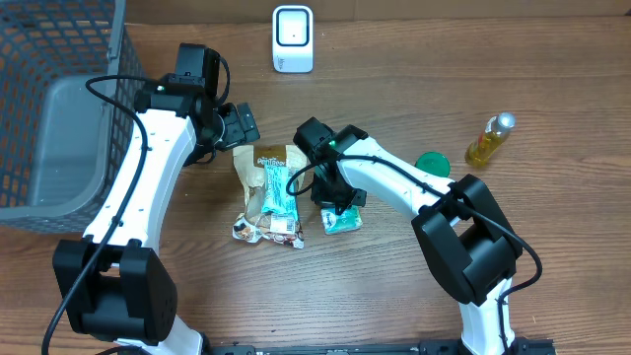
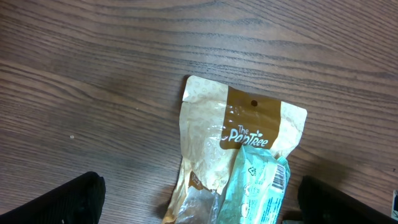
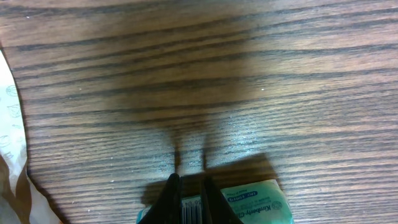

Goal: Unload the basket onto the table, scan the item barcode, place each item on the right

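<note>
A green tissue pack (image 3: 258, 202) lies on the wooden table, its barcode showing between the tips of my right gripper (image 3: 188, 182), which is shut on the pack's edge. From overhead the same pack (image 1: 343, 220) sits just under that gripper (image 1: 338, 202). A gold-brown snack pouch (image 2: 211, 130) lies flat with a teal packet (image 2: 255, 186) on top, a barcode printed on the packet's side. My left gripper (image 2: 199, 208) hangs open over the pouch's top end, its fingers (image 2: 68, 202) wide on either side. The white scanner (image 1: 293, 37) stands at the back.
A grey mesh basket (image 1: 59, 108) fills the far left. A yellow bottle (image 1: 490, 140) lies at the right with a green lid (image 1: 432, 163) next to it. The pouch's bottom end is crumpled.
</note>
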Controlling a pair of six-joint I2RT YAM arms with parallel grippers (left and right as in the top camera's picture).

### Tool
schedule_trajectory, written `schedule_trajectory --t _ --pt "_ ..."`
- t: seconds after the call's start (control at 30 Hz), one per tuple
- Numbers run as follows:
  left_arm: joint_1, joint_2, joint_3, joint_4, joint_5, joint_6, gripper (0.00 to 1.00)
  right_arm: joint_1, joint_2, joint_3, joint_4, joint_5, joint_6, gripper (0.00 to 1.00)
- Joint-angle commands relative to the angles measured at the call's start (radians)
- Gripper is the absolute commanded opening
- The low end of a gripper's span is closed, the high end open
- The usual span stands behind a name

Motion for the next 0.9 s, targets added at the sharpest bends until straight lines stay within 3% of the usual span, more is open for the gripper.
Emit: schedule_trajectory --t 0.0,0.53,0.63,0.73,0.87 --pt "-0.001 0.002 0.015 0.001 0.0 0.011 1.0 0.006 -0.005 -0.005 0.0 -0.021 0.004 0.09" --pt "-0.001 0.002 0.015 0.001 0.0 0.011 1.0 0.006 -0.005 -0.005 -0.098 -0.103 -0.004 0.1" --pt "-0.001 0.002 0.015 0.001 0.0 0.011 1.0 0.006 -0.005 -0.005 -0.113 -0.138 -0.08 0.1" --pt "-0.001 0.002 0.015 0.001 0.0 0.011 1.0 0.001 -0.006 0.013 -0.114 -0.225 -0.182 0.04" --pt "-0.001 0.002 0.015 0.001 0.0 0.011 1.0 -0.016 -0.013 0.073 -0.169 -0.251 -0.204 0.04"
